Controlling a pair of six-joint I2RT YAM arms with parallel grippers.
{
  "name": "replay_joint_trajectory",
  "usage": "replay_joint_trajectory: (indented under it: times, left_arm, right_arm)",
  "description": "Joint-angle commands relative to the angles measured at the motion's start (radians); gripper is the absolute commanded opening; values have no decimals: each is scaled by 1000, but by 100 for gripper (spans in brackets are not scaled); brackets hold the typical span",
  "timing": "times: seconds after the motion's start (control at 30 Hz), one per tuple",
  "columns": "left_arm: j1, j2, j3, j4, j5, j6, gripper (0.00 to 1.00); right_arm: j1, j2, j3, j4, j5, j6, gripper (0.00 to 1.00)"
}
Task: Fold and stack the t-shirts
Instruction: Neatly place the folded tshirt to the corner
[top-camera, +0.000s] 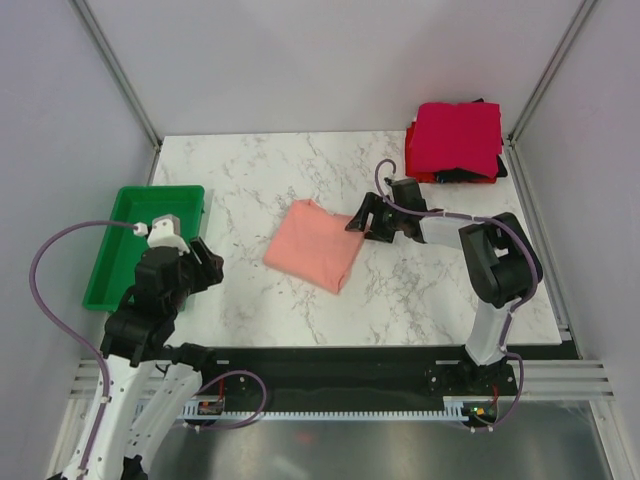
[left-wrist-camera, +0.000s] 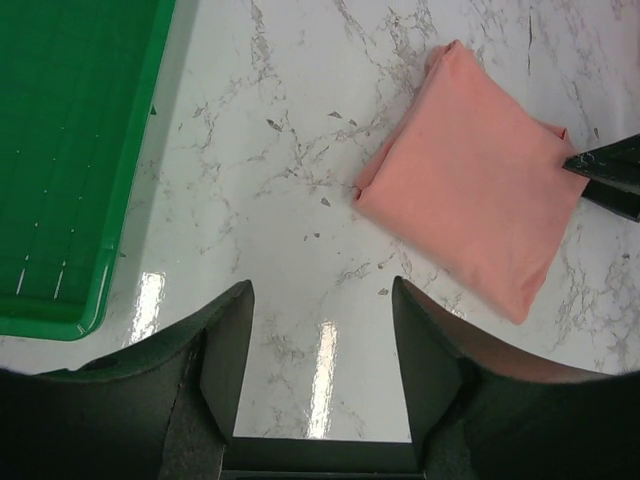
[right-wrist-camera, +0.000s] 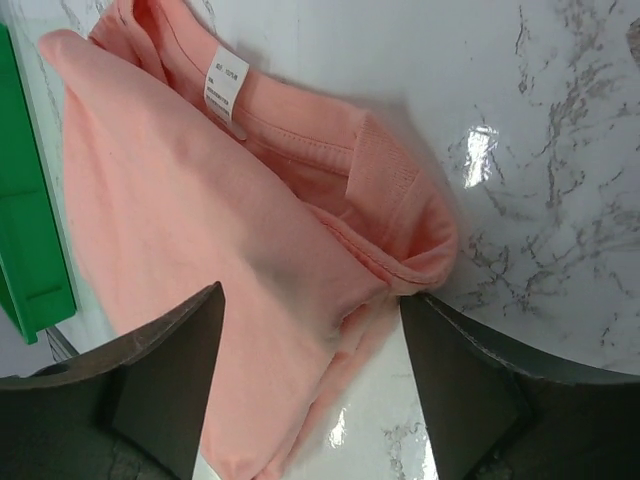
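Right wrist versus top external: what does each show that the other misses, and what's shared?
Only right wrist: the white label inside the neckline of the salmon-pink shirt, and its layered folds up close. Only top external: the stack of folded shirts, crimson on top, at the far right corner, and the open left gripper beside the green tray. Both: that pink shirt, the tray, the marble table and the open right gripper at the shirt's edge.

Salmon-pink t-shirt (top-camera: 316, 244) folded square, table ctr, crimson/red/black folded stack (top-camera: 455, 142) far-right corner
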Motion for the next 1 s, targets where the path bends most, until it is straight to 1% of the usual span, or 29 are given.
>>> replay_joint_trajectory:
  times: [0.0,0.03,0.1,0.13,0.2,0.23,0.3,0.33,0.4,0.47,0.5,0.53,0.57,0.6,0.63,0.7,0.8,0.83,0.9,0.97]
  left_arm:
    - [1,-52,-37,87,-74,18,66]
    - [1,-61,-41,92,-76,18,66]
    - [2,-77,-47,96,-73,22,66]
    - [1,-77,-47,98,-73,20,66]
    - [2,-72,-49,99,-73,22,66]
    - [2,-69,-49,99,-73,23,66]
    - [1,-65,-49,99,-73,23,66]
    - [2,-63,-49,99,-73,22,66]
    - [2,-61,-49,99,-74,22,66]
    - [2,-60,-49,98,-78,22,66]
    - [2,-60,-50,99,-78,22,66]
    - [2,-57,-49,98,-76,22,66]
    - [5,-57,-49,99,-78,20,66]
    - [7,-55,-49,99,-76,22,66]
    - [8,-54,-50,99,-78,20,66]
    - [15,-48,-54,99,-81,20,66]
    - [24,-34,-52,99,-85,20,66]
    - [24,-29,-52,98,-87,19,66]
    - [24,-17,-51,98,-87,20,66]
    - [24,-9,-51,98,-88,19,66]
  right_arm:
    - [-5,57,-13,-19,34,-28,76]
    - [-6,55,-20,-12,28,-28,68]
    - [-5,58,-27,15,-3,-28,59]
    - [-3,61,-29,21,-8,-28,49]
    - [-2,64,-32,40,-23,-25,38]
    - [-2,64,-33,47,-37,-26,28]
    - [-2,64,-35,67,-49,-26,15]
    - [-3,57,-38,73,-52,-29,0]
    - [-2,26,-37,80,-40,-49,0]
    - [-3,8,3,3,-2,-93,0]
    - [-5,0,32,-47,17,-168,0]
    - [-6,-15,99,-163,32,-208,0]
    - [-5,-23,133,-214,90,-245,0]
    - [-9,-43,167,-265,121,-326,0]
    - [-14,-57,221,-344,167,-353,0]
    - [-37,-97,278,-388,248,-412,0]
    - [-74,-114,347,-452,300,-457,0]
    - [-81,-112,400,-486,313,-495,0]
    - [-94,-114,450,-515,348,-538,0]
    - [-97,-115,509,-531,417,-603,0]
